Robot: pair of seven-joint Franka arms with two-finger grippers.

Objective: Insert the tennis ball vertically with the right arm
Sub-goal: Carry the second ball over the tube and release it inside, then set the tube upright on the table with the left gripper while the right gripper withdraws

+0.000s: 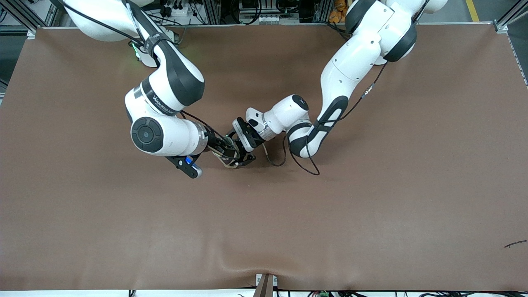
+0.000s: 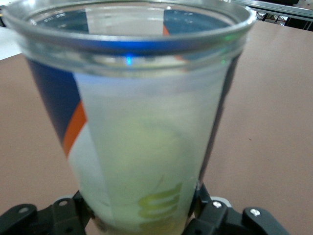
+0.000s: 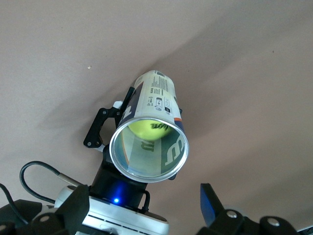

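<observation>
clear plastic can (image 3: 149, 132) is clamped upright by the left gripper (image 2: 142, 215) over mid-table; the ball (image 3: 149, 129) lies inside. right gripper (image 3: 142, 215) is spread empty above its mouth.

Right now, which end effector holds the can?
The left end effector: it is clamped on the can, which has a ball inside. The right end effector is open and empty over it.
</observation>
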